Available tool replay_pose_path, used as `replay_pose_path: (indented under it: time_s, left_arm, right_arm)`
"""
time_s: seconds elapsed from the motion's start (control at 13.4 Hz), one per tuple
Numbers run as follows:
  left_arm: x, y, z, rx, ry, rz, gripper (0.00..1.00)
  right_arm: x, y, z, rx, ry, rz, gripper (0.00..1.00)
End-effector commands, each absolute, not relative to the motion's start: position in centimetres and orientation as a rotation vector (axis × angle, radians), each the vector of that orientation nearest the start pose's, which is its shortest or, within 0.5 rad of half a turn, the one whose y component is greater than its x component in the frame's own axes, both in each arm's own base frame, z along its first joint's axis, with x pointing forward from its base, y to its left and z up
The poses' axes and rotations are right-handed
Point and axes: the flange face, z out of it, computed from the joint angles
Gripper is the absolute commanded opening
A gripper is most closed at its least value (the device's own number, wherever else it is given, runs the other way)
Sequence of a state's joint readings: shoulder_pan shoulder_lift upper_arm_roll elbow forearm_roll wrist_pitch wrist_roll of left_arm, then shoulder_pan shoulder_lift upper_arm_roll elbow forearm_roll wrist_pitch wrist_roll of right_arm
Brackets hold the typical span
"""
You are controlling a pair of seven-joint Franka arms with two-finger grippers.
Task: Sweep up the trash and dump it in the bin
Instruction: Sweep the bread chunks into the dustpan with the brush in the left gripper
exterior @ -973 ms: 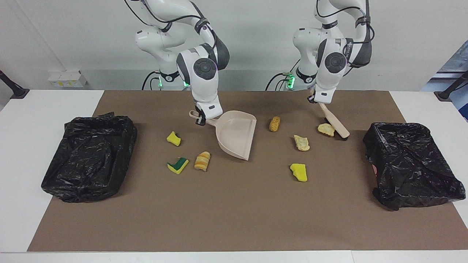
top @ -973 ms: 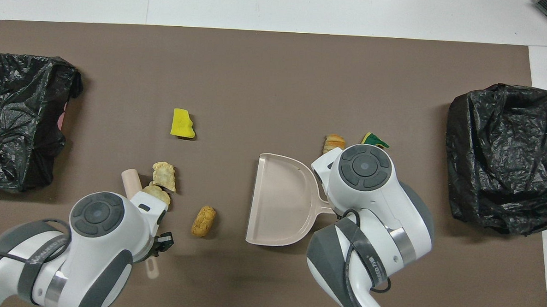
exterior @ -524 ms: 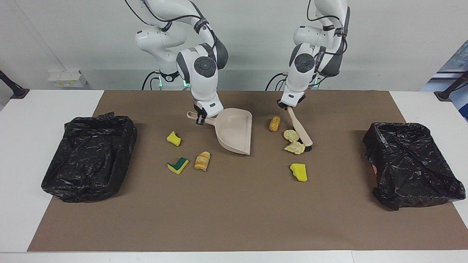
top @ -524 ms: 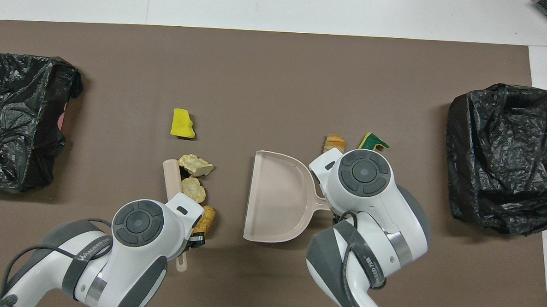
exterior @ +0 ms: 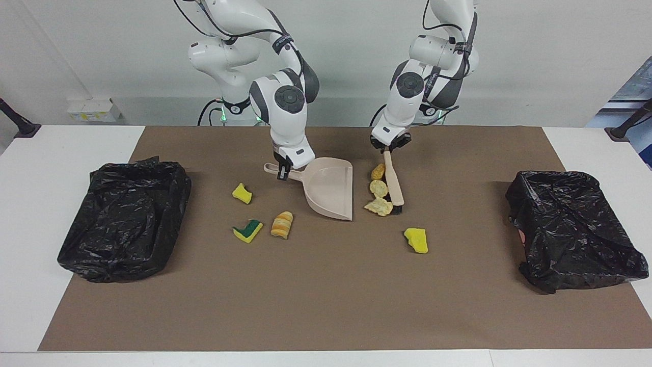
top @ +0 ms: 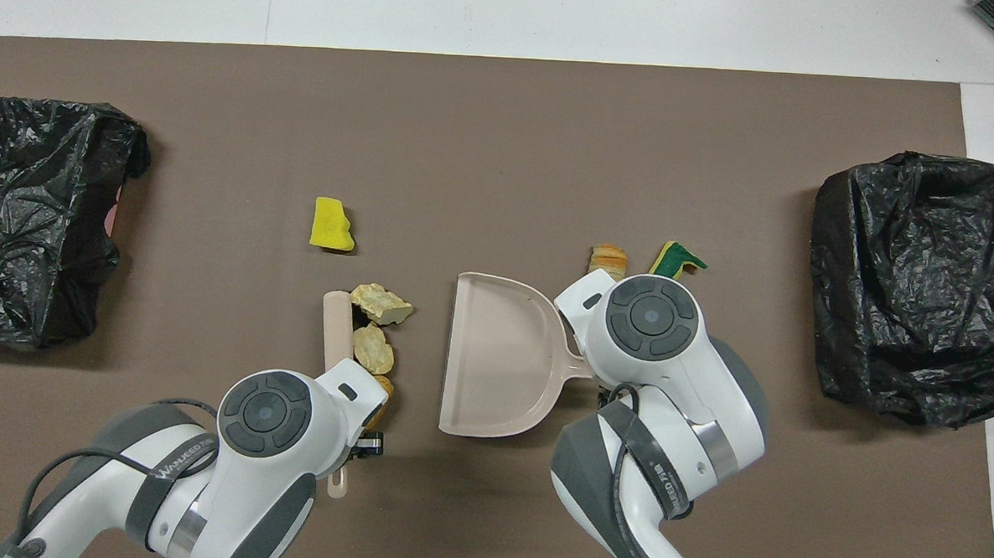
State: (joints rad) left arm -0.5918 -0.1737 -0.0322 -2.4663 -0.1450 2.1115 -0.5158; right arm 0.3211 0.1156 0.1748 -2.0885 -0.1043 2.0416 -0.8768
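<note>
Trash scattered on the brown mat [exterior: 326, 306]; three tan chunks [exterior: 379, 189] lined up against the brush [exterior: 393, 182], just beside the dustpan [exterior: 331, 186] mouth; yellow sponge bit [exterior: 416, 240] lying apart; striped roll [exterior: 281, 225] and two more sponge bits [exterior: 247, 231] toward the right arm's end; left gripper [exterior: 389, 148] clamped on brush handle; right gripper [exterior: 283, 169] clamped on dustpan handle; black-bagged bins [exterior: 125, 219] at both ends.

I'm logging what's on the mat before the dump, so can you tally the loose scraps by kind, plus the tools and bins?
Yellow sponge bits: 2
Yellow-green sponge bit: 1
Tan bread-like chunks: 3
Orange-striped roll: 1
Dustpan: 1
Brush: 1
Black-bagged bins: 2
Total: 11
</note>
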Motion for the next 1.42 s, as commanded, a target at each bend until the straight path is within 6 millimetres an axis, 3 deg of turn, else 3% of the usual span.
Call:
replay_pose_path:
  time_s: [0.0, 0.45, 0.67, 0.75, 0.9, 1.12, 1.35]
  left_arm:
    - [35.1, -27.0, 34.5, -3.156, 0.119, 0.325, 0.00]
    - [33.3, -35.6, 37.4, -3.228, 0.409, 0.231, 0.00]
    - [33.1, -37.8, 39.1, -3.240, 0.431, 0.212, 0.00]
    - [32.8, -37.6, 39.7, -3.238, 0.410, 0.228, 0.00]
    - [31.8, -36.8, 41.0, -3.204, 0.185, 0.320, 0.00]
    - [30.4, -35.4, 41.0, -3.079, -0.019, 0.427, 0.00]
    - [30.0, -33.7, 42.4, -2.988, -0.232, 0.387, 0.00]
  right_arm:
    - [48.6, 25.9, 35.0, -2.353, -2.154, 0.244, 0.00]
    - [49.3, 26.5, 34.1, -2.349, -2.169, 0.189, 0.00]
    - [49.4, 26.6, 33.8, -2.350, -2.167, 0.183, 0.00]
    - [49.4, 26.6, 33.8, -2.348, -2.169, 0.186, 0.00]
    - [49.4, 26.6, 33.9, -2.344, -2.172, 0.188, 0.00]
    - [49.4, 26.6, 34.0, -2.344, -2.169, 0.205, 0.00]
    - [49.3, 26.3, 34.2, -2.342, -2.198, 0.243, 0.00]
